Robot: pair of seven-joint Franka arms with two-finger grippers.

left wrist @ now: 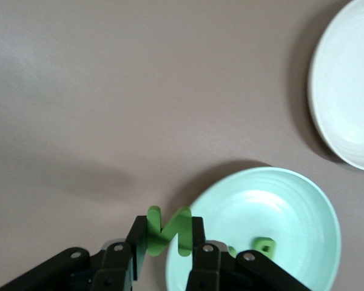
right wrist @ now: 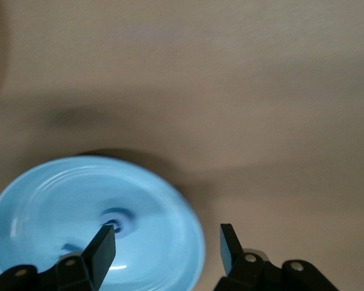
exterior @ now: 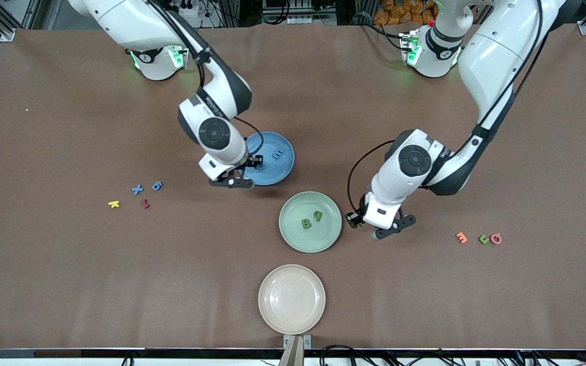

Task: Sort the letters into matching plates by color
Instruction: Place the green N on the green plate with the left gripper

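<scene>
Green zigzag letter [left wrist: 168,231] sat pinched in the left gripper [left wrist: 168,257], just beside the mint plate [exterior: 293,234] holding two green letters [exterior: 312,219]; the right gripper [right wrist: 164,242] hung wide apart and empty over the blue plate [exterior: 280,168]

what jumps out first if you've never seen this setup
The left gripper pinches a green zigzag letter at the rim of the green plate, which already holds two green letters. The right gripper hangs open over the edge of the blue plate. An empty beige plate lies nearest the camera.
</scene>
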